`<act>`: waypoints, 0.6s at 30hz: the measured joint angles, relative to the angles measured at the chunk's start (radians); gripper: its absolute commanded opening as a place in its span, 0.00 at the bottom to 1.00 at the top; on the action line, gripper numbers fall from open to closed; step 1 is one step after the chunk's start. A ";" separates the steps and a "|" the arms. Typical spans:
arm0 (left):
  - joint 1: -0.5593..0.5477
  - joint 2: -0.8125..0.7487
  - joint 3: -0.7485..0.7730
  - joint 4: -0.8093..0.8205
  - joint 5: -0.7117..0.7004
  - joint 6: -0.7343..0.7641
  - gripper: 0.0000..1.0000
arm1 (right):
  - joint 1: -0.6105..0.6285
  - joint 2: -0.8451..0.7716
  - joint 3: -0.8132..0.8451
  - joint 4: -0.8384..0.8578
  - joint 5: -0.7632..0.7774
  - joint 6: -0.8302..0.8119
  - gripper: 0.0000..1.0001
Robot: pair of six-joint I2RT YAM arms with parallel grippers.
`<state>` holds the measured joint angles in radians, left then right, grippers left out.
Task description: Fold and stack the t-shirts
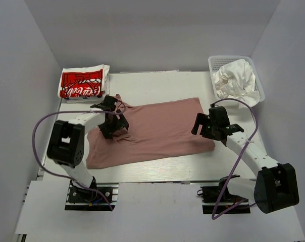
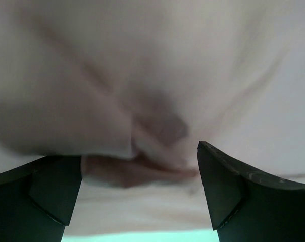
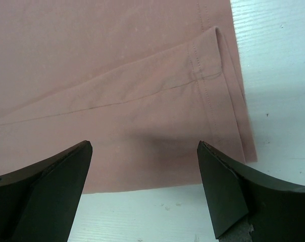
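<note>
A dusty-pink t-shirt (image 1: 152, 131) lies spread across the middle of the table. My left gripper (image 1: 113, 126) is open and low over the shirt's left part; its wrist view shows blurred pink cloth with a fold (image 2: 142, 166) between the jaws. My right gripper (image 1: 205, 130) is open over the shirt's right edge; its wrist view shows the hemmed corner (image 3: 213, 75) between the jaws, not gripped. A folded white t-shirt with a red logo (image 1: 83, 82) lies at the back left. Crumpled white t-shirts (image 1: 236, 78) fill the basket.
The white mesh basket (image 1: 215, 61) stands at the back right corner. Grey walls close in the table on three sides. Purple cables loop from both arms near the front edge.
</note>
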<state>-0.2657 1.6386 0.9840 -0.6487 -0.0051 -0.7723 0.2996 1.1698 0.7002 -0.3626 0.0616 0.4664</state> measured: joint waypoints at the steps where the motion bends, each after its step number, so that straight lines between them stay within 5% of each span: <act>1: 0.000 0.040 0.035 0.006 -0.005 0.006 0.99 | 0.000 0.000 0.003 0.000 0.004 0.000 0.90; 12: 0.007 0.259 0.555 0.001 -0.015 0.071 1.00 | -0.001 -0.018 0.019 0.003 0.041 -0.004 0.90; 18: 0.008 0.272 0.609 -0.018 -0.020 0.096 1.00 | -0.001 -0.047 0.019 0.002 0.053 -0.008 0.90</act>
<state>-0.2573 1.9102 1.5929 -0.6662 -0.0254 -0.6762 0.2989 1.1229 0.7189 -0.3607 0.1146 0.4587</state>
